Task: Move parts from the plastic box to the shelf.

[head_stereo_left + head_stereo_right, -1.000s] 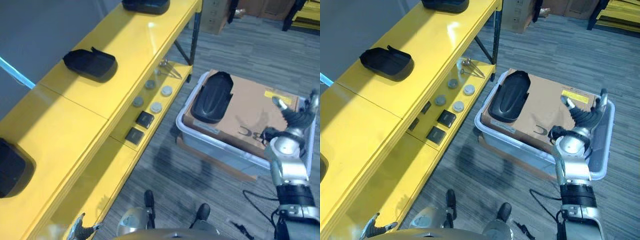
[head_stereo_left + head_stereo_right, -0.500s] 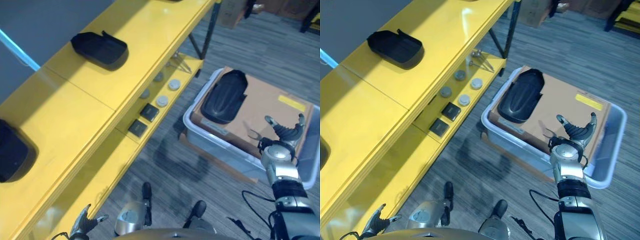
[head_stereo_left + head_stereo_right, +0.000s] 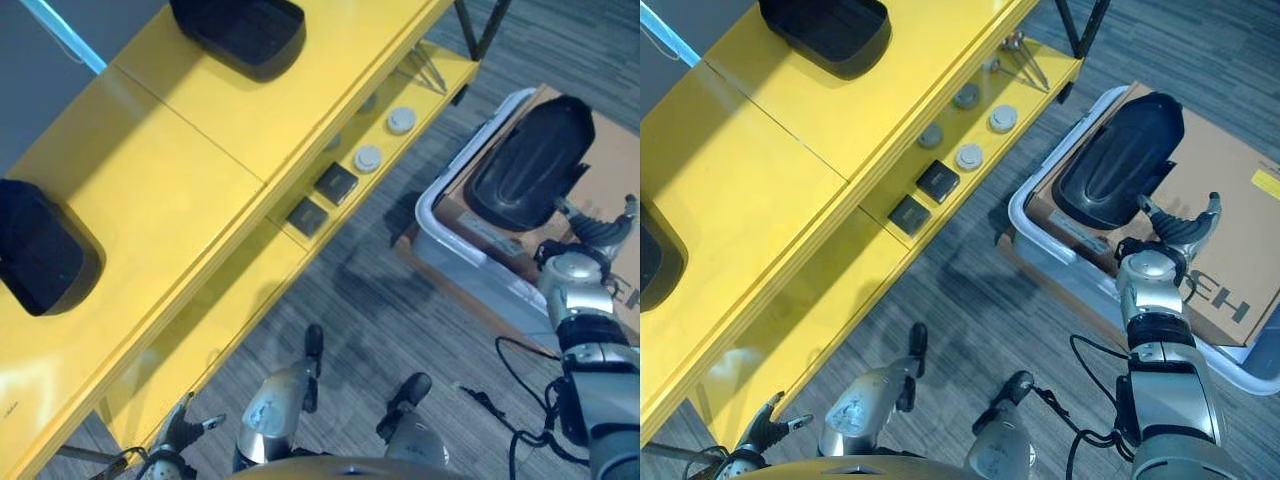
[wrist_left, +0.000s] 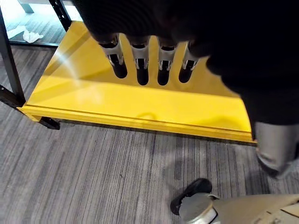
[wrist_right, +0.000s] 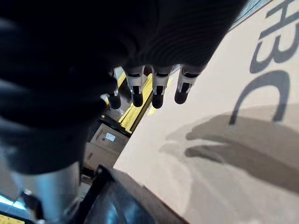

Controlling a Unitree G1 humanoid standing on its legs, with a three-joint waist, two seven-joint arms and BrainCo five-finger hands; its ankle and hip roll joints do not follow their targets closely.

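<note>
Since the frames a second ago the head camera has swung, so the whole scene has slid across both eye views; beyond that, the right hand [image 3: 1167,243] has drawn in from the far part of the cardboard to just beside the black part's near end.

The yellow shelf [image 3: 190,190] runs along the robot's left, its top board already carrying three black moulded parts, the farthest now out of view. Its lower board [image 3: 840,300] holds four small black blocks [image 3: 924,196] (two now hidden under the top board), some grey discs [image 3: 985,135] and thin metal pieces at the far end. The clear plastic box [image 3: 1035,235] sits on the grey floor, with a closed cardboard box sitting in it. The long black moulded part [image 3: 1118,160] still to be moved lies on that cardboard box at the shelf-side edge.

The right hand hovers over the cardboard with fingers spread and released, holding nothing. The left hand [image 4: 149,60] hangs low by the lower board, its fingers straight and empty.

The risks, as I judge them: the part is long and smooth, so a grasp at one end may let it swing or slip. Pressing down could also tip the cardboard box, sliding the part off.
</note>
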